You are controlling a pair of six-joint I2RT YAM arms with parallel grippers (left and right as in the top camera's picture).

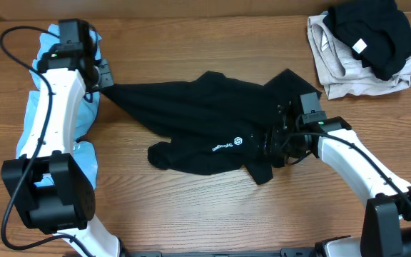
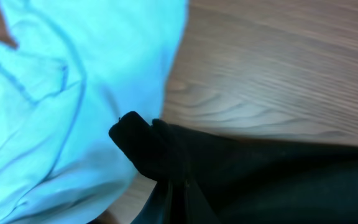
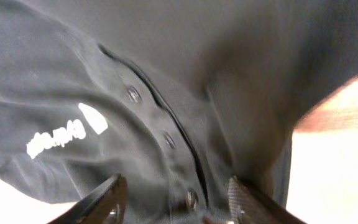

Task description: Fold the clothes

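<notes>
The wooden desk [image 1: 212,214] is seen from overhead, with bare surface toward 6 and 12 o'clock. The black garment [image 1: 212,128] is spread across its middle, its long axis judged to run from 10 to 4 o'clock. A light blue garment [image 1: 84,160] lies at 9 o'clock under the left arm. A beige and black pile [image 1: 362,50] is stacked at 2 o'clock, well apart. The 10 o'clock corner is pinched by the left fingers [image 1: 104,76], pressed together. The right fingers [image 3: 107,199] are spread astride the button placket [image 3: 166,140] at the 4 o'clock end, beside the white logo [image 3: 67,130]; no pinch is visible there.
</notes>
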